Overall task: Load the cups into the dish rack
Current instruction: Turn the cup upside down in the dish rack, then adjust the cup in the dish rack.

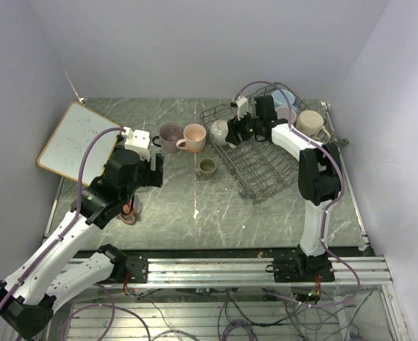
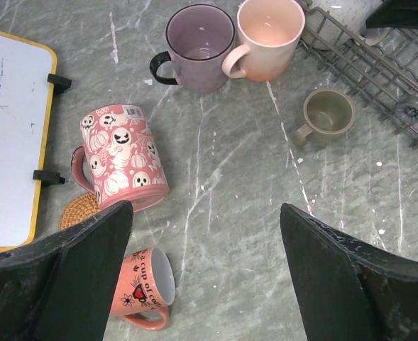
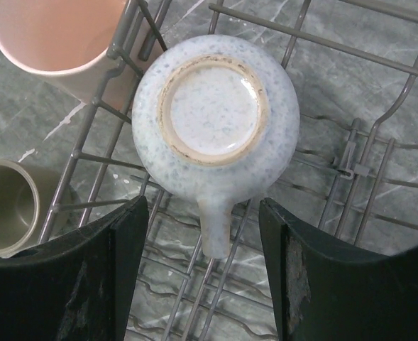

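My right gripper point(image 3: 200, 213) hangs over the rack point(image 3: 379, 163) with its fingers partly open. A speckled mug point(image 3: 216, 106) sits upside down in the rack just ahead of the tips. Its handle points back into the gap between them and touches neither finger. A peach mug point(image 3: 52, 35) and an olive mug point(image 3: 6, 206) stand just outside the rack wall.

My left gripper point(image 2: 205, 213) is spread open, above bare table point(image 2: 230, 177) and holding nothing. A pink ghost mug point(image 2: 123, 160) lies on its side ahead of one finger, against the coaster point(image 2: 77, 211). A lettered pink mug point(image 2: 148, 284) lies just beside that same finger, partly hidden by it. A mauve mug point(image 2: 200, 46) stands upright farther out, touching the peach one. The whiteboard point(image 2: 10, 135) lies off to the side.
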Motion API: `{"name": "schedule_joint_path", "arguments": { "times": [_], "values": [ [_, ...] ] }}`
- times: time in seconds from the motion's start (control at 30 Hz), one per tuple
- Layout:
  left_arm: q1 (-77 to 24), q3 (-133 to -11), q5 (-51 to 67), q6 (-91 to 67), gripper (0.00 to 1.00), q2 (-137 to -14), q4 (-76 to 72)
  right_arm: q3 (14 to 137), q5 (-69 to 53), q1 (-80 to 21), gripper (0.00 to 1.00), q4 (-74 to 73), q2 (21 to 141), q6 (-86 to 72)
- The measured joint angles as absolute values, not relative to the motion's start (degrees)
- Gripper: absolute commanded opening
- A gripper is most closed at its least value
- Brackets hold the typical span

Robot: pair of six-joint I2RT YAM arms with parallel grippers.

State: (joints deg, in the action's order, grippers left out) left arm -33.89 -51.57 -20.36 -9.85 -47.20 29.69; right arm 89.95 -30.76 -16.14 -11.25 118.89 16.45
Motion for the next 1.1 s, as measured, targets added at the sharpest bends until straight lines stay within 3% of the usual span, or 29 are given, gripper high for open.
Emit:
{"name": "schedule_joint_path", "arguments": {
  "times": [0.63,1.1],
  "values": [
    [-33.8,-51.6,-20.4,-9.8,0.95,-47.2,29.7,89.8,-30.7,-16.1,0.61,-13.6,119.2,16.3],
    [-33.8,-51.6,-20.4,-9.8,0.95,-47.2,29.7,89.8,-34.1,-16.8,0.55,-15.1,119.2,15.8]
  ]
}}
